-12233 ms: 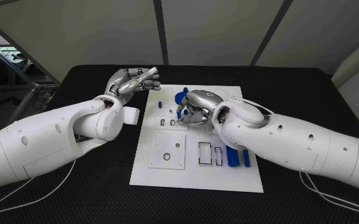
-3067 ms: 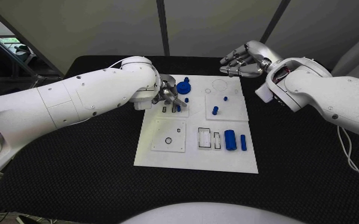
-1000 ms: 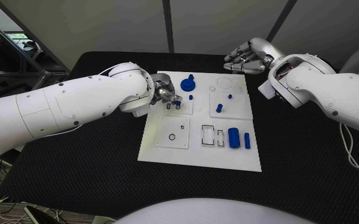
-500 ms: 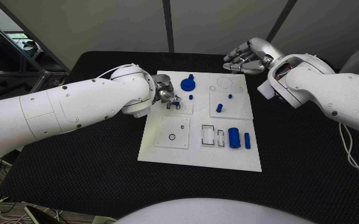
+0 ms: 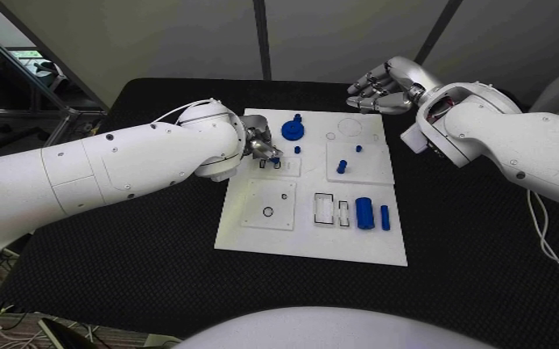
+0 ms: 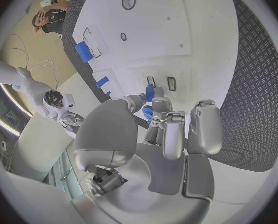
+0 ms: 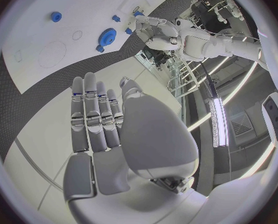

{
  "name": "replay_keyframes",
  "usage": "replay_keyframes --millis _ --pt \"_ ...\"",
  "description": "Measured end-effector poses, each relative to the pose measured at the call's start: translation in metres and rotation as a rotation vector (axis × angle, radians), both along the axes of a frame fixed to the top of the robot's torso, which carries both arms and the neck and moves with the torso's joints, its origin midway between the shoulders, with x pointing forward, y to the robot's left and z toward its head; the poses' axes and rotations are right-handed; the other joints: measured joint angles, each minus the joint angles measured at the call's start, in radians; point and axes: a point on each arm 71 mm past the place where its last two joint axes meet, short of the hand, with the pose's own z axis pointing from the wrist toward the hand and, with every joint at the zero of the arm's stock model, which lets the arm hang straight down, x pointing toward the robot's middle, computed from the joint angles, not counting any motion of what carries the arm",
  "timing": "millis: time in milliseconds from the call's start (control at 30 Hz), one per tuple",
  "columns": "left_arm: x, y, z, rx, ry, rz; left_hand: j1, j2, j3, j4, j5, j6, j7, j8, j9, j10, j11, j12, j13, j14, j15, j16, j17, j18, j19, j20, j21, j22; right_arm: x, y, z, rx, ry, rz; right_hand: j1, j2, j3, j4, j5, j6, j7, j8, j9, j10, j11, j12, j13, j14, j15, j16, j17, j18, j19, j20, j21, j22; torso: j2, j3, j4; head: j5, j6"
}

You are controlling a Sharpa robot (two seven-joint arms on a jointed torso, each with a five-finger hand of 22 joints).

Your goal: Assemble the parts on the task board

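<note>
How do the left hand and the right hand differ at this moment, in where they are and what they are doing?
The left hand is low over the task board, while the right hand hangs beyond the board's far right corner. The left hand pinches a small blue part above two small slots; the right hand holds nothing, fingers held side by side. Both are silver hands on white arms.

The left hand [image 5: 258,149] covers most of the small blue part [image 6: 149,92] at its fingertips [image 6: 161,106], whose shape and seating in the task board [image 5: 305,236] stay unclear
</note>
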Motion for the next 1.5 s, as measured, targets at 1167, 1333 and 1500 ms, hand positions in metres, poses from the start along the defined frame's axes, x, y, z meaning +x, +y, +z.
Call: replay_keyframes --millis 1167,1333,1500 --pt "-0.0006 -0.0042 -0.0026 0.033 0.014 -0.030 -0.045 -0.026 0.037 -0.032 0.005 0.017 -0.013 0.020 0.013 0.021 -0.011 0.022 0.025 0.001 -0.005 0.000 0.000 0.000 0.007 -0.007 0.004 0.010 -0.0016 0.0045 0.0004 0.001 0.002 0.016 0.000 0.000 0.000 0.000 0.004 0.000 0.000 0.000 0.000 0.000 0.000 0.000 -0.002 0.000 0.000 0.000 -0.001 0.000 0.000 0.000 -0.004 -0.001 -0.001 -0.0005 0.0000 -0.007 -0.007" --pt "-0.0012 -0.0051 -0.0039 0.038 0.021 -0.037 -0.050 -0.031 0.039 -0.034 0.005 0.017 -0.012 0.024 0.014 0.026 -0.016 0.022 0.027 0.000 -0.007 0.000 0.000 0.000 0.007 -0.007 0.008 0.011 -0.0017 0.0045 0.0003 0.001 0.002 0.017 -0.002 0.002 0.000 0.000 0.004 0.000 0.000 0.000 0.000 0.000 0.000 0.000 -0.002 0.000 0.000 0.000 -0.001 0.000 0.000 0.000 -0.004 -0.001 0.000 -0.0005 0.0000 -0.007 -0.009" --pt "-0.0015 -0.0053 -0.0040 0.042 0.025 -0.042 -0.066 -0.040 0.051 -0.060 0.005 0.022 -0.014 0.024 0.015 0.033 -0.016 0.027 0.032 0.003 -0.010 0.000 0.000 0.000 0.010 -0.010 0.008 0.010 -0.0016 0.0045 0.0002 0.000 0.003 0.017 -0.004 0.004 0.000 0.000 0.004 0.000 0.000 0.000 0.000 0.000 0.000 0.000 -0.002 0.000 0.000 0.000 -0.001 0.000 0.000 0.000 -0.004 -0.001 -0.001 -0.0005 0.0000 -0.007 -0.007"
